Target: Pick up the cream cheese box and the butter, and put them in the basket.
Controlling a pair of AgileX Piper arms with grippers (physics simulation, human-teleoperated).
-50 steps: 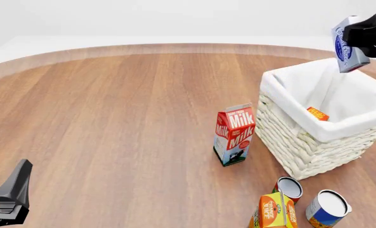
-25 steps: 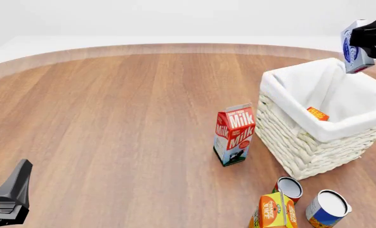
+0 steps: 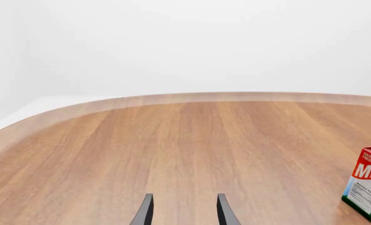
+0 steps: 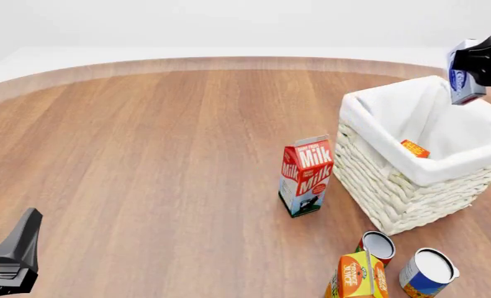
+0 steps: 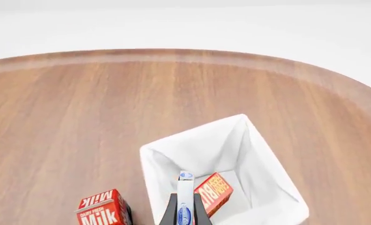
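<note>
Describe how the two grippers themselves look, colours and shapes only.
Both are plain black, with no cables or markings visible. The left gripper shows two slim, tapering, blade-like fingers; from the front it is an angular dark wedge. The right gripper is a chunky black block.

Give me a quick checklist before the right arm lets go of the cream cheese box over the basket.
1. Right tool shut on the cream cheese box: ok.
2. Box inside the basket rim: ok in the right wrist view; the front view shows it at the far rim.
3. Butter already in the basket: ok.
4. Landing spot beside the butter free: ok, bare white lining shows there.
5. Milk carton outside the basket, apart from it: ok.
6. Left tool open, holding nothing: ok.
</note>
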